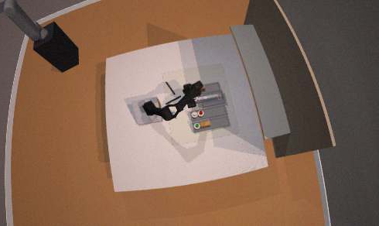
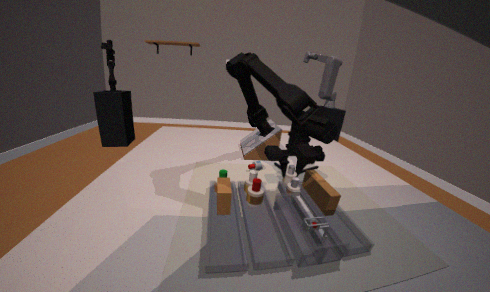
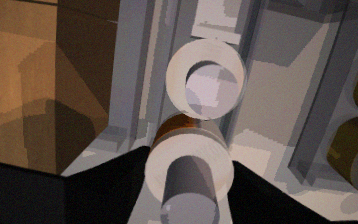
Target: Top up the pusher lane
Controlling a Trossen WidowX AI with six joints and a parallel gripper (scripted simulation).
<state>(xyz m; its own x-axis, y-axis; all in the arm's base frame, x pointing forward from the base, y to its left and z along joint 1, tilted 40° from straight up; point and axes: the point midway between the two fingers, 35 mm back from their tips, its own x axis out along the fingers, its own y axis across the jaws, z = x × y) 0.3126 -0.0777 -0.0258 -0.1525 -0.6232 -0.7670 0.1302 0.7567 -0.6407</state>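
My gripper [image 2: 289,172] [image 3: 188,161] is shut on a jar with a white shoulder, grey cap and amber body. The held jar [image 2: 291,164] [image 3: 155,167] is upright or nearly so, at the front end of the sprung lane [image 2: 331,252]. Another jar [image 2: 294,186] [image 3: 179,75] with a white shoulder and grey cap stands in that lane, just behind the held one. In the wrist view the two overlap; I cannot tell if they touch. The pusher plate [image 3: 215,20] is behind the lane jar. The held jar's base and the low front stop are hidden.
A wooden block [image 2: 322,192] [image 3: 20,90] stands in the lane beside. On the other side are a red-capped jar [image 1: 200,113] [image 2: 256,185], a pale-capped jar [image 1: 194,114], a green-capped jar [image 1: 197,125] [image 2: 223,173] and an orange block [image 1: 206,124] [image 2: 224,195]. A small red-ended item [image 2: 252,166] lies in front.
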